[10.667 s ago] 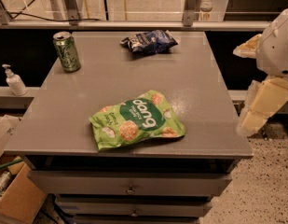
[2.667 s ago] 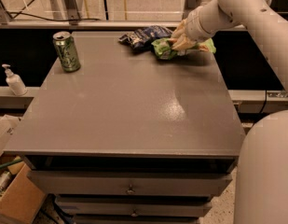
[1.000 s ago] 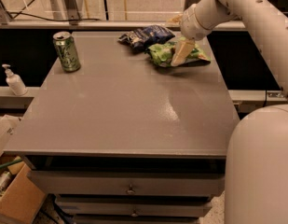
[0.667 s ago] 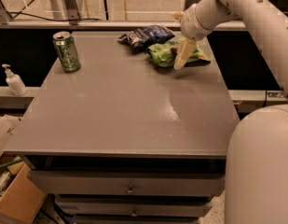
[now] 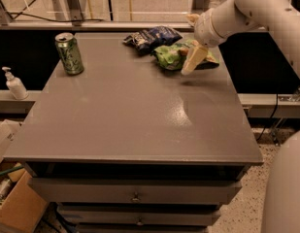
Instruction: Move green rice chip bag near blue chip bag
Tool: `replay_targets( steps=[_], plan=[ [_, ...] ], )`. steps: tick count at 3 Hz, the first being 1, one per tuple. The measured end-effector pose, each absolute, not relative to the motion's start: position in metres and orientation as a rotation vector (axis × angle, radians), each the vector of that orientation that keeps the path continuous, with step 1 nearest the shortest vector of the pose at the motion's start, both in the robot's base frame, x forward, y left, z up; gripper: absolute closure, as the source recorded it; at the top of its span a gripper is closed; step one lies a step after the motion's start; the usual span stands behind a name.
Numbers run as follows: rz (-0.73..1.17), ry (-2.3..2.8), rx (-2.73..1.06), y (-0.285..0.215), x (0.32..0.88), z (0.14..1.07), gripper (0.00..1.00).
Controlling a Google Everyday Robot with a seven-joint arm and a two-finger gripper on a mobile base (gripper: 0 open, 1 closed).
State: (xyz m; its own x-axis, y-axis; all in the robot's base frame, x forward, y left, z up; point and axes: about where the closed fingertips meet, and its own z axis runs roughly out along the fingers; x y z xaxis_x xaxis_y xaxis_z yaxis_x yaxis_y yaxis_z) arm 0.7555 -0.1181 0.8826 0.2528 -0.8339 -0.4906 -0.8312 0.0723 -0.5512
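Shifted from centre to one o'clock, green rice chip bag [image 5: 170, 55] lies beside blue chip bag [image 5: 152, 36]; gripper [image 5: 191, 43] over it, jaws apart.

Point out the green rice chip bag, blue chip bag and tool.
green rice chip bag [image 5: 170, 57], camera view, left part of its face.
blue chip bag [image 5: 152, 37], camera view, middle of its front.
tool [image 5: 192, 40], camera view, between fingertips, above green bag.

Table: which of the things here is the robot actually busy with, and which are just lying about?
In the job: green bag, blue bag beside it, gripper open over the green bag, far right of table.
Just lying about: green can, pump bottle, cardboard box.
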Motion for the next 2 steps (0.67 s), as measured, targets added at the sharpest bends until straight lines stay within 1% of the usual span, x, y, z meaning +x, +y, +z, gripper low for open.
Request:
replay_targets(
  steps=[2],
  plan=[
    [-0.032,1.57,-1.465,-0.158,0.733,0.906,0.0]
  ],
)
